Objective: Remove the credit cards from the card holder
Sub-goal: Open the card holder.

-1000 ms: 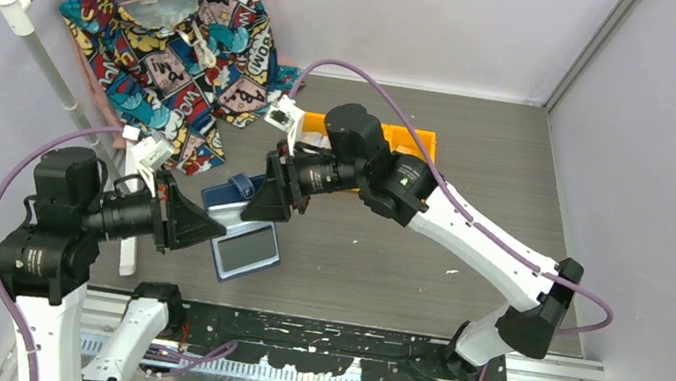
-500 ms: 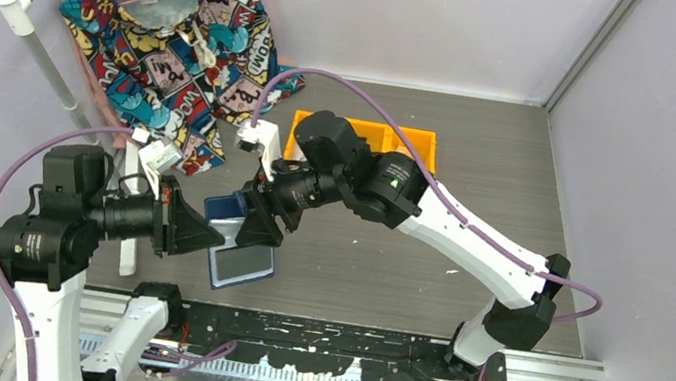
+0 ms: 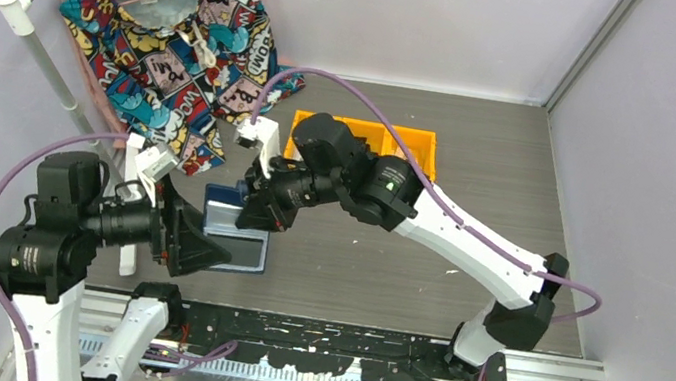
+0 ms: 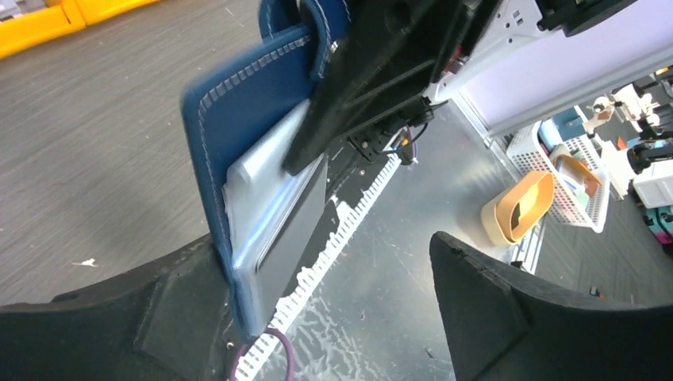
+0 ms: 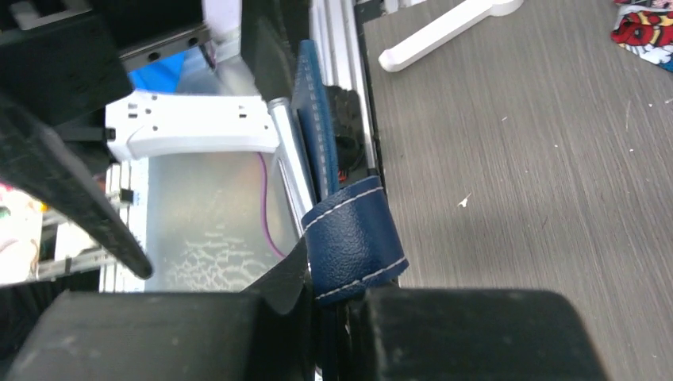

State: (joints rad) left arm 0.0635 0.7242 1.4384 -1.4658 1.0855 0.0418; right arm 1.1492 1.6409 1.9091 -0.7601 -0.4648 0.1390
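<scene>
Grey wood-grain bench (image 3: 478, 171): small navy-blue leather bifold card holder (image 4: 238, 103) hangs in the air near the front rail, pinched at one edge by the closed right claw (image 5: 333, 309). Left claw (image 4: 329, 246) gapes wide and holds nothing. Risk: the single edge grip slips and the holder swings or drops. I can't make out the credit cards.

Seen from above, the wallet (image 3: 223, 204) is held in the air at 8 o'clock over the table (image 3: 501, 154), near the front edge. The right gripper (image 3: 259, 219) grips the wallet's 2 o'clock side. The left gripper (image 3: 209, 250) is just beside it at 7 o'clock. The bin (image 3: 425, 145) lies at 12 o'clock, and the clothes (image 3: 177, 25) hang at 10 o'clock, past the table's corner.
</scene>
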